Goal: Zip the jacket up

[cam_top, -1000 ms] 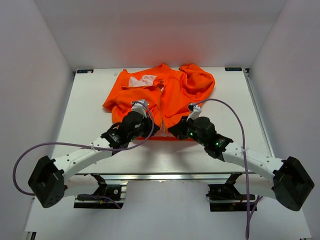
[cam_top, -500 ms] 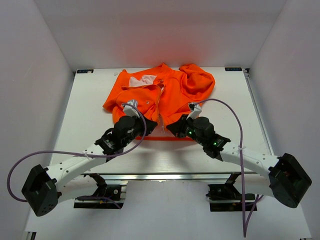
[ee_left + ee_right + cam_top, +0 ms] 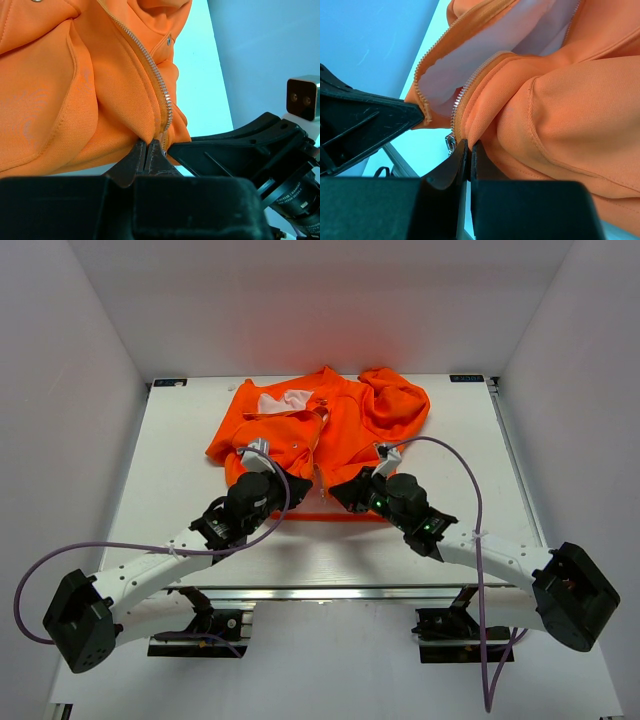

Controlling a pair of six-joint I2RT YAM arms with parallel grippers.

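Large bright orange fabric jacket [image 3: 345, 425] lies crumpled on the far half of the flat white table [image 3: 170, 470], with its near hem toward the arm bases. Pale pink-white inner lining [image 3: 285, 400] shows at the far left of the garment.

Silver metal zipper teeth [image 3: 156, 82] run down one front edge to the hem. In the right wrist view the front gapes, with lining visible between two zipper rows.

Left end effector [image 3: 148, 150]: fingers pressed together, clamped on the jacket's hem right at the lower end of the zipper row.

Right end effector [image 3: 468, 149]: fingers together, pinching a fold of orange fabric on the jacket's front edge, just beside the zipper tape.

The two end effectors sit just beside each other at the near hem, tips pointing toward one another.
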